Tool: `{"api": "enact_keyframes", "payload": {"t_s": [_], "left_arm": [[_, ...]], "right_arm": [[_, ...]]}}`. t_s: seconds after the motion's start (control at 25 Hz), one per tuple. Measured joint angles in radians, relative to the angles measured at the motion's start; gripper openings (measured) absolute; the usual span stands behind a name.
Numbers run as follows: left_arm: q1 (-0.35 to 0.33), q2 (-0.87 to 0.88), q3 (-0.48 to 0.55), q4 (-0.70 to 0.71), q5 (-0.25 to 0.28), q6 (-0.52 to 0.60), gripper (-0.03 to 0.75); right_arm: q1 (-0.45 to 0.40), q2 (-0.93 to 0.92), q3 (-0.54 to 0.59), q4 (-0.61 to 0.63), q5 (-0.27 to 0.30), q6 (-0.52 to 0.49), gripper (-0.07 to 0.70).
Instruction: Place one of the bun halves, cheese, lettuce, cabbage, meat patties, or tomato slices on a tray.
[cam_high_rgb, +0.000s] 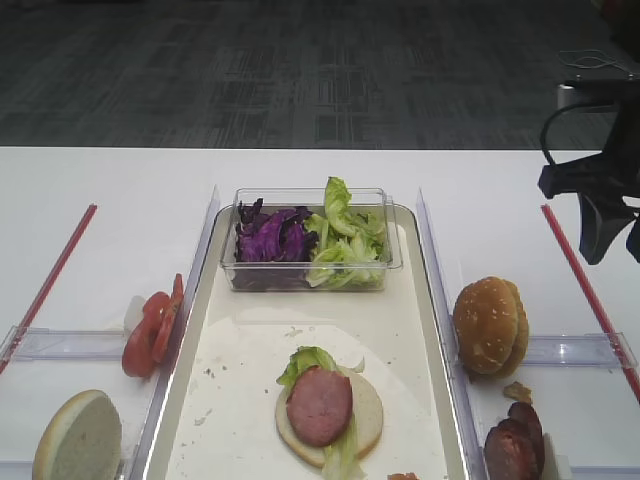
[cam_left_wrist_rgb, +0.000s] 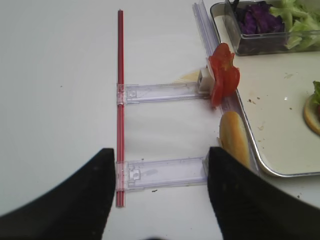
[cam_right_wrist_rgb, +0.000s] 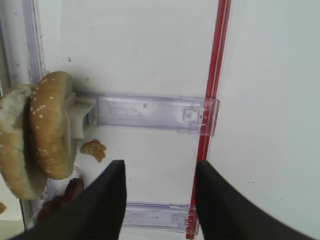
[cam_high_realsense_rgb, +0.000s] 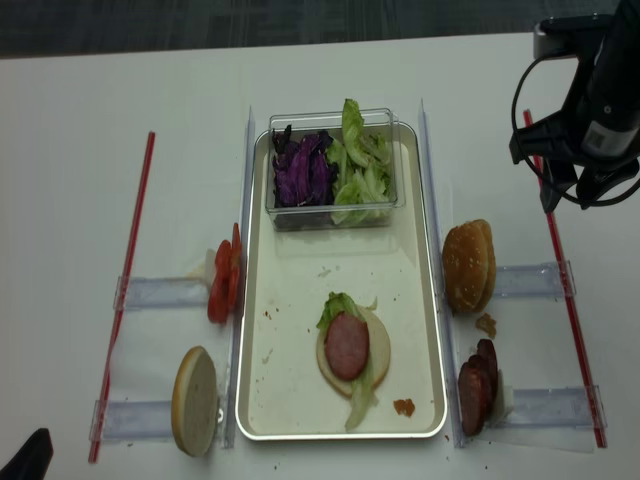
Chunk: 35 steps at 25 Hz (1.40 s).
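No legible brand or label shows anywhere. My right pincer (cam_right_wrist_rgb: 159, 200) hangs with jaws apart, empty, over the white table by the far right red strip. The pinker meat patty (cam_high_realsense_rgb: 347, 346) lies left and farther back, on a bun half (cam_high_realsense_rgb: 375, 352) with lettuce (cam_high_realsense_rgb: 335, 306), apparently, on the tray (cam_high_realsense_rgb: 300, 330).

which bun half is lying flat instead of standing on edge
The bun half on the tray, under lettuce and a patty. The ones left and right of the tray stand on edge.
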Motion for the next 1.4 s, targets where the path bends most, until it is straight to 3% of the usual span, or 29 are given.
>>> {"api": "enact_keyframes", "payload": {"t_s": [0.28, 1.2, 1.4], "left_arm": [[0.0, 0.0, 0.0, 0.0, 0.0, 0.0, 0.391], [0.0, 0.0, 0.0, 0.0, 0.0, 0.0, 0.391], [0.0, 0.0, 0.0, 0.0, 0.0, 0.0, 0.391]], "right_arm": [[0.0, -0.013, -0.002, 0.018, 0.0, -0.013, 0.351], [-0.002, -0.338, 0.0, 0.053, 0.022, -0.014, 0.351], [-0.002, -0.41, 0.09, 0.057, 0.022, -0.017, 0.351]]}}
